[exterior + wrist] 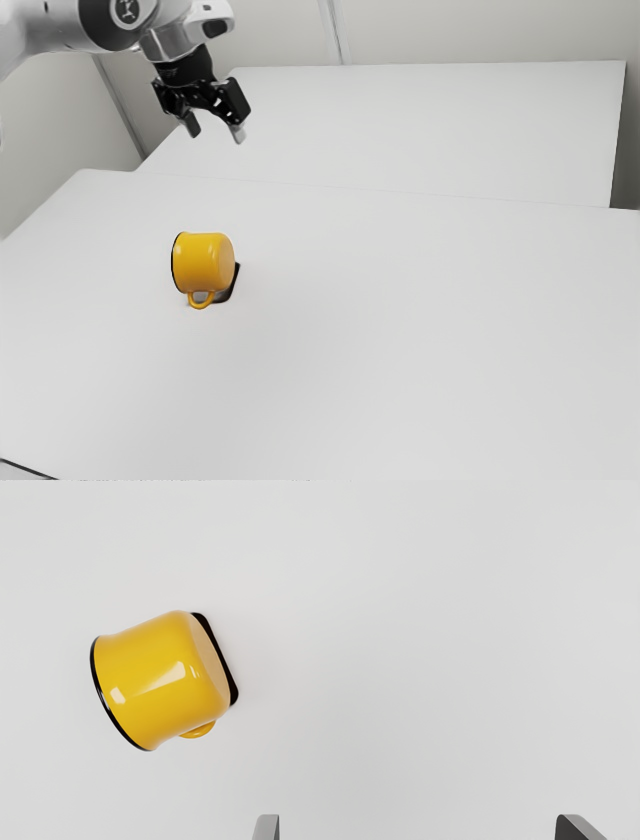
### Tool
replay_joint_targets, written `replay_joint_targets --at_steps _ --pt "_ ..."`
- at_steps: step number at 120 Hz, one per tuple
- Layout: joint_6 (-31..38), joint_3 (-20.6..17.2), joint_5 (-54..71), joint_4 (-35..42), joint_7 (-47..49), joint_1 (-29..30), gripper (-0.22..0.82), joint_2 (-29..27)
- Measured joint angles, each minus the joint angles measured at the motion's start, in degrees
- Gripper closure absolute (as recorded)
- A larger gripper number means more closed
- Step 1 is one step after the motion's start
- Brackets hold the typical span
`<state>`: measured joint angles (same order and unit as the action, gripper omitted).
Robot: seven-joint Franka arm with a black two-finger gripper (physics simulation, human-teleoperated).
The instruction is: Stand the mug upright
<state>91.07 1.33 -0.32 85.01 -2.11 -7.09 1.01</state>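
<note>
Clearly, the mug (pixel 203 262) isn't upright: it lies on its side toward the left of the counter (pixel 400 350), mouth to the left, base (pixel 212 660) to the right, handle (pixel 202 305) on the near side. A flat black piece (pixel 233 695) peeks out beside the base; we can't tell what it is or whether it touches.

We judge the step in hand to be getting a hold on the mug. Our jaws stand wide apart, holding and touching nothing, high above the counter and well apart from the mug. Next we'd line them up across the body and lower them, clear of the handle, then close, lift and tip the mouth upward. A loose grip might let the round wall roll.
</note>
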Motion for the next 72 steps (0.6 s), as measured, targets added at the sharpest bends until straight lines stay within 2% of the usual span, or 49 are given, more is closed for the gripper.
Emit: replay_joint_targets --at_steps 37,72 --pt "0.24 0.20 -0.07 0.22 0.24 -1.95 0.00 0.03" --pt "1.78 0.20 -0.09 2.62 0.39 -1.06 0.00 -1.44"
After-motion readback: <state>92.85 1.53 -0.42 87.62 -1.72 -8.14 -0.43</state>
